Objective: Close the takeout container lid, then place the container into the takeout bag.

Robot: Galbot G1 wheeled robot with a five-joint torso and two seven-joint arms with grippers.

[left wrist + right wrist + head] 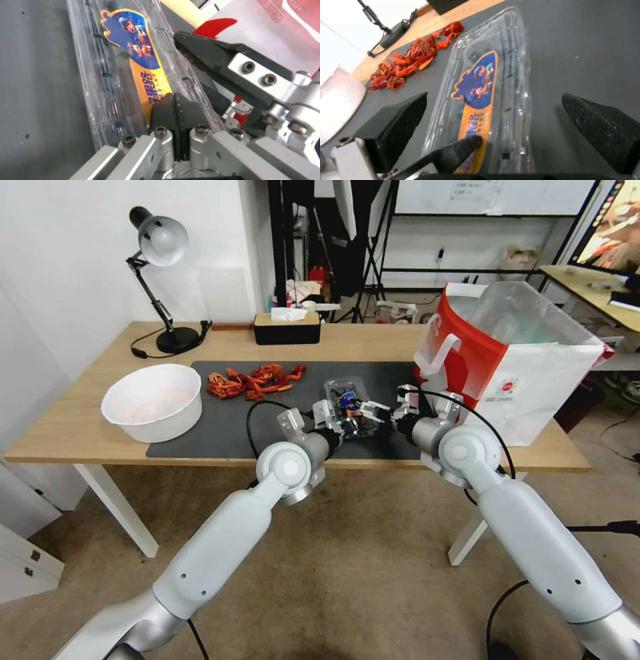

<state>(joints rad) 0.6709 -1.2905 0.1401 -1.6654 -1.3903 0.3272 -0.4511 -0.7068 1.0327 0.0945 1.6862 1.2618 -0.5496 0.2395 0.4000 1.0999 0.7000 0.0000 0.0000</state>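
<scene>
Both pincers, left (174, 105) closed, right (493, 112) spread, meet the takeout container (348, 407).

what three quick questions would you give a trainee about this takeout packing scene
1. True or false: the takeout bag stands upright at the robot's right end of the table.
2. What lies on the dark mat to the left of the takeout container?
A. red food pieces
B. a desk lamp
C. a tissue box
3. Fill in: the left end effector rests shut on the lid, while the right end effector, with a finger on either side of the container, is ___.

Key: 1 true; 2 A; 3 open.
</scene>
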